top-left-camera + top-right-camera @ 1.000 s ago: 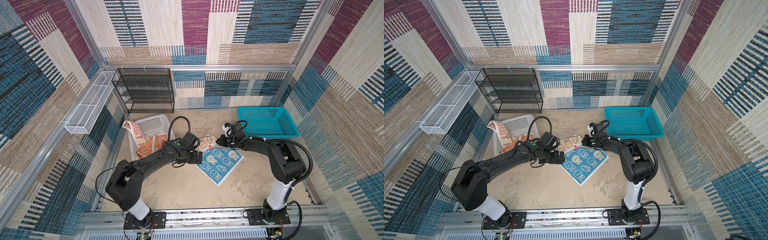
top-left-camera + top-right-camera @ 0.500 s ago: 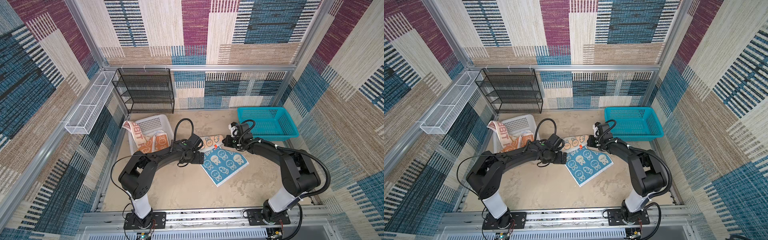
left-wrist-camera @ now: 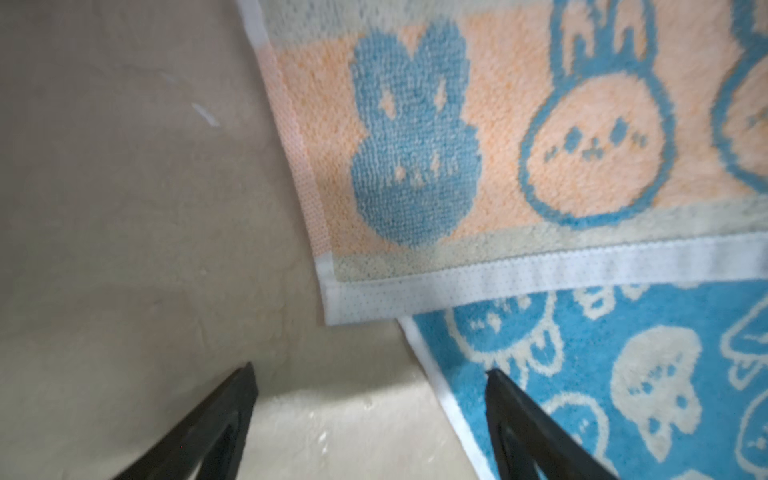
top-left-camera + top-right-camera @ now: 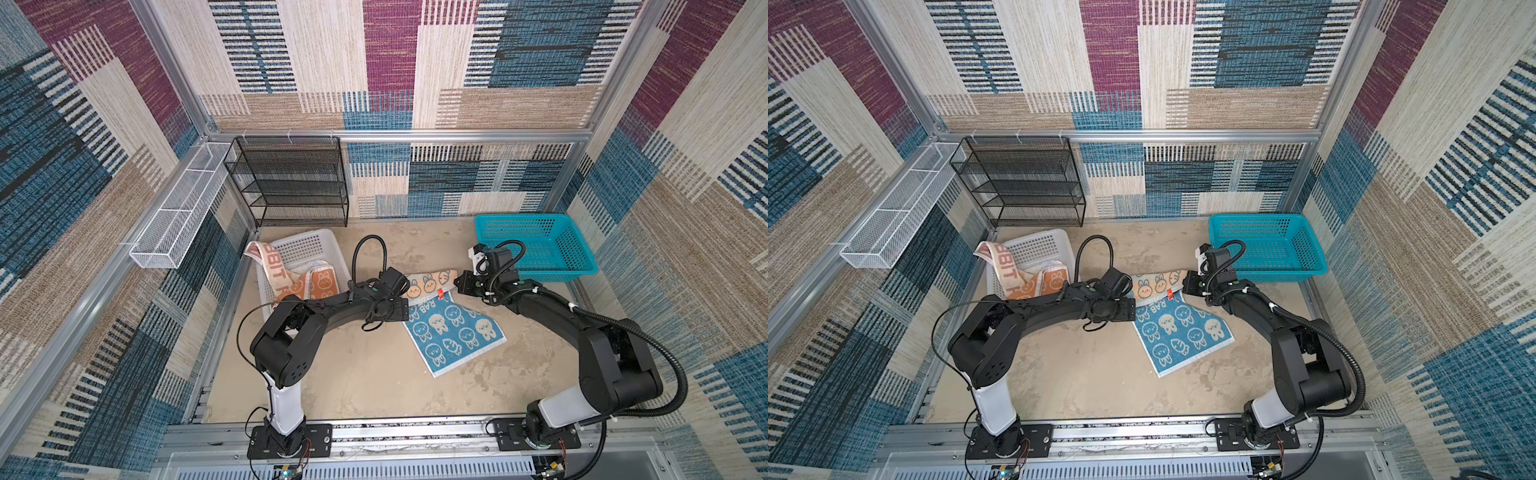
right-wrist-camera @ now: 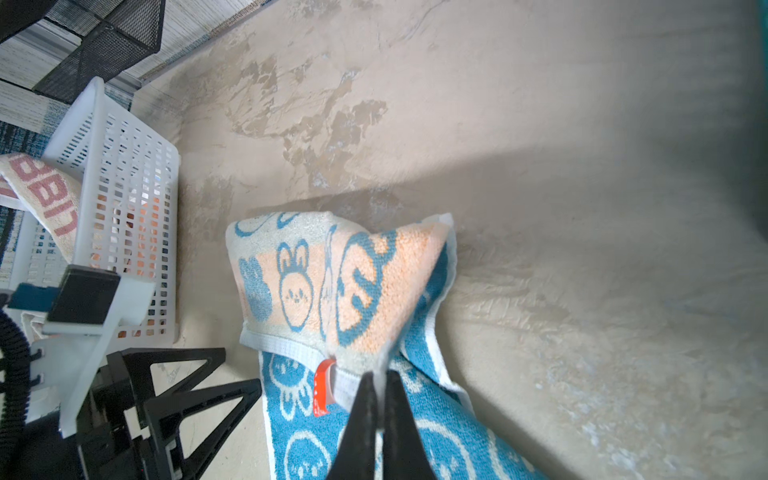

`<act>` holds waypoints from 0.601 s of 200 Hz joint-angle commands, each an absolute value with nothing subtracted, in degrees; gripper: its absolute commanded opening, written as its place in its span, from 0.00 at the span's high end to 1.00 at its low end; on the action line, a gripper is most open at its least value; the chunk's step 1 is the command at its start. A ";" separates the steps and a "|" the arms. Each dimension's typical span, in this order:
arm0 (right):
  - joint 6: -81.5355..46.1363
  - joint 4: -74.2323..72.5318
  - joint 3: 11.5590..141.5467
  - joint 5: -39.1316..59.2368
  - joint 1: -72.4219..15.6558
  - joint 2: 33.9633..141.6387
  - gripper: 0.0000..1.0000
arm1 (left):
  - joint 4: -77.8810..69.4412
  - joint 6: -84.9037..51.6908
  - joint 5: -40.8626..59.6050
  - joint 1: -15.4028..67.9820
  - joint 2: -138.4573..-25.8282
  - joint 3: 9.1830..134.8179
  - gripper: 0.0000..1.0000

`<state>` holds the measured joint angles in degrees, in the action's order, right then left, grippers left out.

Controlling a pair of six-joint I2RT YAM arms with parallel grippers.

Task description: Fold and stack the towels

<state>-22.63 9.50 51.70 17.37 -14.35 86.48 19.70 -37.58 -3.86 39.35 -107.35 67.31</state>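
The mottled beige tabletop (image 4: 365, 386) carries everything. At its far right stands an open-weave teal plastic basket (image 4: 536, 218). At its far left a white slotted plastic basket (image 4: 309, 249) holds two unfolded towels: the cream terry towel with large "RABBIT" lettering (image 4: 272, 272) hangs over the rim, and the cream terry towel with orange rabbits (image 4: 322, 284) is bunched inside.

The blue terry towel with cream rabbit faces (image 4: 455, 336) lies mid-tabletop between the arms. Its far edge is turned over, so an orange-banded flap (image 4: 430, 282) lies on top. The step in hand looks like this towel's first fold.

The right claw (image 5: 380, 374) is pressed together on one hem corner of the flap, just beside a small red tag (image 5: 322, 386). The left claw (image 3: 370, 370) is spread and holds nothing. It sits low by the flap's other corner, one finger over the blue towel's edge and one over bare tabletop.

The left claw likely needs to reach that corner and pinch it. Both claws could then draw the flap evenly toward the near edge. A one-sided pull would probably skew the fold.
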 commanded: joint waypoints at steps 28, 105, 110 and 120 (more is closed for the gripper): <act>-22.03 8.97 51.07 17.34 -14.31 85.43 1.00 | 16.08 -39.77 -3.50 39.29 -109.17 67.88 0.25; -22.25 8.35 50.73 17.45 -14.24 85.52 1.00 | 16.88 -38.02 -3.60 39.29 -111.80 68.43 0.71; -22.25 8.42 50.78 17.45 -14.21 85.52 1.00 | 16.95 -37.95 -3.68 39.29 -111.74 68.33 0.74; -22.16 8.51 50.85 17.36 -14.19 85.39 1.00 | 17.01 -37.78 -3.82 39.29 -111.76 68.08 0.76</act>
